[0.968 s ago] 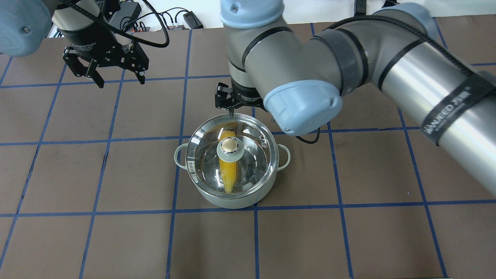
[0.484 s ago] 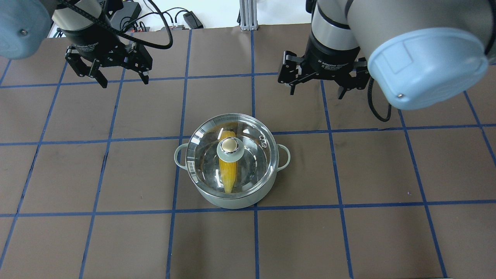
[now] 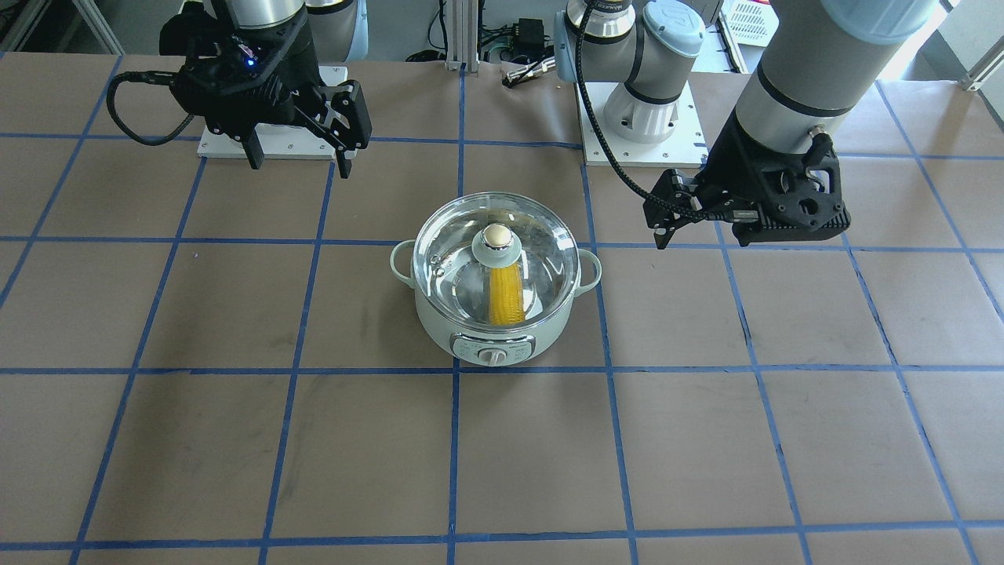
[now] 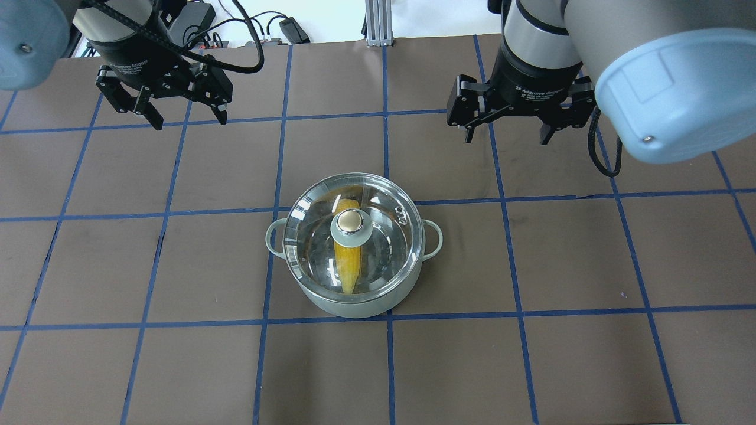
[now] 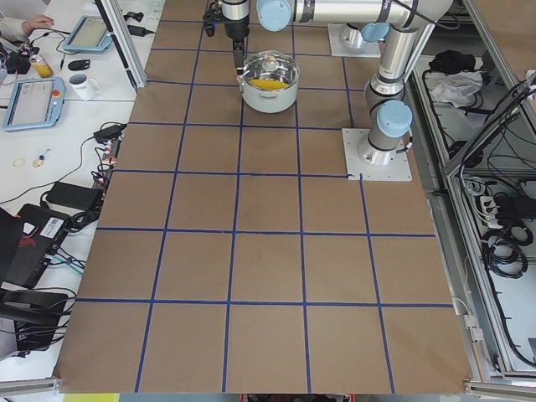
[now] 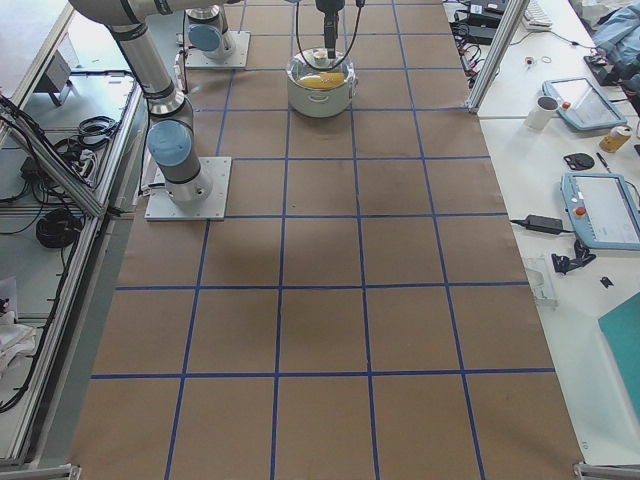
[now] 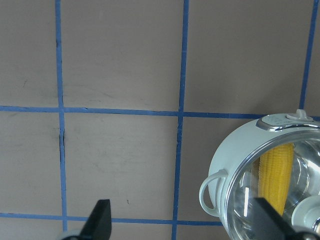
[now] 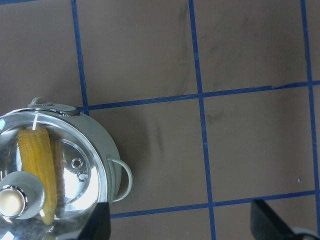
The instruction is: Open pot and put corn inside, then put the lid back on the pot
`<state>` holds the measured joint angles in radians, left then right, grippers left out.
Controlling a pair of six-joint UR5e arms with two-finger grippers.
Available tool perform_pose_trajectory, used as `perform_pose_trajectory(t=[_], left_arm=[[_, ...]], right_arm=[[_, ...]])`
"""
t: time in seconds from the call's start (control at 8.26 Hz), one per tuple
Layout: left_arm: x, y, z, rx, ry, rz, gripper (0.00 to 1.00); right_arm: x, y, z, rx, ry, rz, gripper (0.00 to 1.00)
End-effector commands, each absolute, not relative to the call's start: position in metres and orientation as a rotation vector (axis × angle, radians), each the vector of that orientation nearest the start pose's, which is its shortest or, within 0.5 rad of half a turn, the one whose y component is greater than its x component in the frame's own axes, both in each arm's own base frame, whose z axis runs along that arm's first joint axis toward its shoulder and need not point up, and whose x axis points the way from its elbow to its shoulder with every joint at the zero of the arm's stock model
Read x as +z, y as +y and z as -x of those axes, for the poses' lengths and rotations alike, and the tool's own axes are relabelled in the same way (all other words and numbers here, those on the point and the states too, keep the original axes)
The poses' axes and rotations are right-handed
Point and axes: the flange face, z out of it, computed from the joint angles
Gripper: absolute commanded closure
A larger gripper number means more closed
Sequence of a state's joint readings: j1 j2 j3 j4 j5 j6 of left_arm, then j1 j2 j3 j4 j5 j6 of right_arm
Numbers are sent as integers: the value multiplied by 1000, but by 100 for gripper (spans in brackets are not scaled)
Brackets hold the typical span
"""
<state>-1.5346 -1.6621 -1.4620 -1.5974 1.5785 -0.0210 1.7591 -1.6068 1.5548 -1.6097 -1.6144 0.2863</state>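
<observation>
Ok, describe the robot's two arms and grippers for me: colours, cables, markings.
The left arm and right arm are both silver-grey tubes with pale blue joint caps. Black cables run to each wrist. The left gripper and right gripper are black, each with two linked fingers. Each carries white "Adaptive Gripper" lettering on its round black body.

Pale mint-green pot (image 4: 354, 307), bright yellow corn (image 4: 348, 265), clear lid (image 4: 387, 248), cream knob (image 4: 351, 221), brown table (image 4: 177, 265) gridded blue
</observation>
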Motion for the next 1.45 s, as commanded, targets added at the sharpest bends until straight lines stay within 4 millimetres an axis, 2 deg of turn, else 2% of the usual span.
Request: perform_pose_trajectory(t=[0.0, 0.12, 1.33], left_arm=[[509, -520, 114, -36, 3134, 84, 0], [509, -520, 114, -36, 3134, 84, 0], [508, -518, 114, -24, 3133, 84, 0]], right_arm=[[519, -459, -203, -160, 3165, -106, 0], [516, -463, -189, -137, 3169, -110, 0], [516, -464, -187, -133, 3158, -104, 0]])
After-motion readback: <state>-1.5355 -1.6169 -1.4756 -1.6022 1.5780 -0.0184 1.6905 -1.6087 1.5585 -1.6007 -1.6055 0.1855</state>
